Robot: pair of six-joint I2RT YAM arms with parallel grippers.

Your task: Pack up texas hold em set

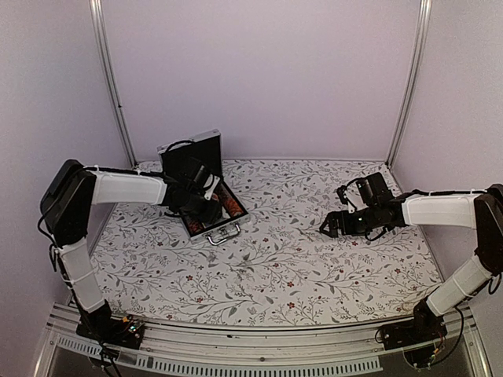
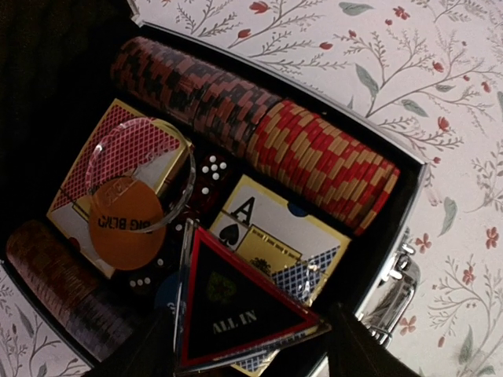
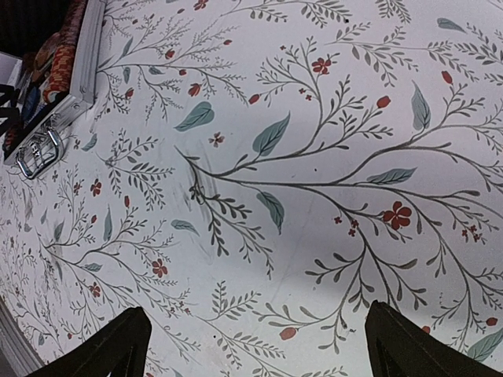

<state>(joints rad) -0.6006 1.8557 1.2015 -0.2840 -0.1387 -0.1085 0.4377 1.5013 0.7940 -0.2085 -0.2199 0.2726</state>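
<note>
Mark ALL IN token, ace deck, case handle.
ALL IN token (image 2: 236, 310): left wrist view, black centre.
ace deck (image 2: 271, 245): left wrist view, yellow face.
case handle (image 1: 224, 234): top view, mid-bar.

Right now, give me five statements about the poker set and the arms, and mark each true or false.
1. The briefcase stands open. True.
2. The right gripper holds a card deck. False: it is open and empty above the table.
3. Both card decks lie inside the case. True.
4. The triangular token reads BIG BLIND. False: it reads ALL IN.
5. Chips are scattered over the table. False: the chip rows sit in the case.
</note>
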